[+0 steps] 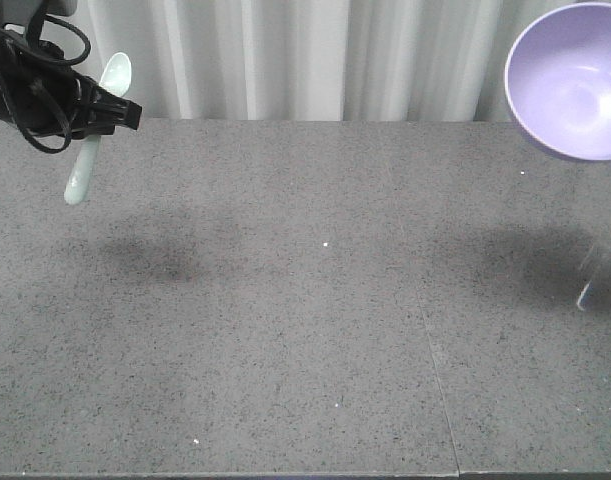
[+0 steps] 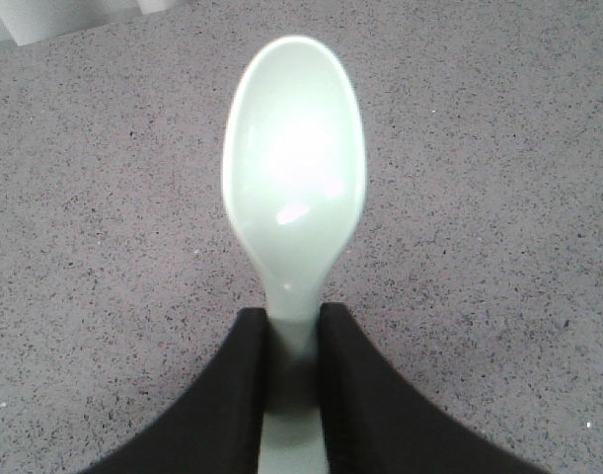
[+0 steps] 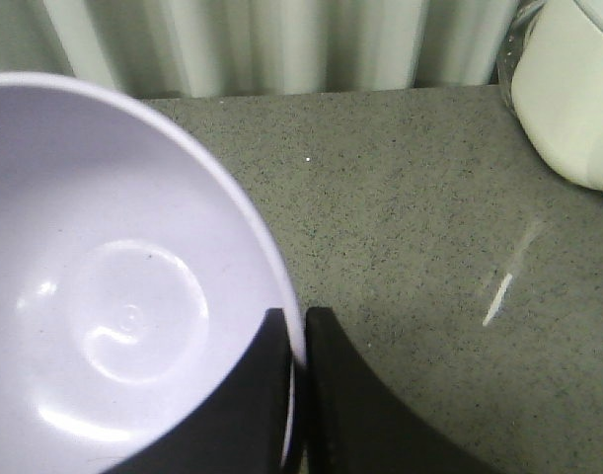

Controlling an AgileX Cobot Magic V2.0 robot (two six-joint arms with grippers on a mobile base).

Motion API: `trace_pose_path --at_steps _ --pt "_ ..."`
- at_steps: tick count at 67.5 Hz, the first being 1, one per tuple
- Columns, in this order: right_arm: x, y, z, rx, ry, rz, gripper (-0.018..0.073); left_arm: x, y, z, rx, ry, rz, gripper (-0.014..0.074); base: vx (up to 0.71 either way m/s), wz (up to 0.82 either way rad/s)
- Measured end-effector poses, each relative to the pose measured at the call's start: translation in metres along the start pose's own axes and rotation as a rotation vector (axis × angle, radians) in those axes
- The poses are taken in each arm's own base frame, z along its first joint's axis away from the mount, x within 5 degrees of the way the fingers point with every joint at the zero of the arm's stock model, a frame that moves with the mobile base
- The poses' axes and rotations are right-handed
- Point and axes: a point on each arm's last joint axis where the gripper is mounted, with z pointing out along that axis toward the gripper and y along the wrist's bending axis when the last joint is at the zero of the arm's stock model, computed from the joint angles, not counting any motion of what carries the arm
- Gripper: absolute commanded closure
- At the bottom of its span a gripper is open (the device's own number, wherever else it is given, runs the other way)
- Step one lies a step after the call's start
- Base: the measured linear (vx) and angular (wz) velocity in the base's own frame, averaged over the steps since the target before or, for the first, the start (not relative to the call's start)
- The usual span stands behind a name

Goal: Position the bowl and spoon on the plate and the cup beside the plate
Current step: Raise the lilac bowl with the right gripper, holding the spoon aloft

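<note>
left gripper [image 1: 123, 112] aloft around spoon [image 2: 293, 178] handle

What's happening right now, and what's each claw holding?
Left gripper shut on spoon, aloft. Right gripper shut on bowl rim, aloft. Plate, cup out of view. Table below bare.

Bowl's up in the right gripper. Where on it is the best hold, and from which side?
The rim of the bowl, one finger inside and one outside, coming over the open mouth, as the right gripper has it. The bowl is smooth, deep and likely too wide to span, so its thin edge is the pinchable part.
</note>
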Motion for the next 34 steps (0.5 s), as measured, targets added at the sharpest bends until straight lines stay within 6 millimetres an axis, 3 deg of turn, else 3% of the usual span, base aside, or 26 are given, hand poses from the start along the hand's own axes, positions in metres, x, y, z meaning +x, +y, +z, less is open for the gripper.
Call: trace_pose_path --at_steps 34 --pt "0.0018 -0.0002 -0.0035 0.002 0.005 -0.002 0.0562 0.0006 0.0 0.0 0.0 0.006 0.0 0.0603 0.0 0.0"
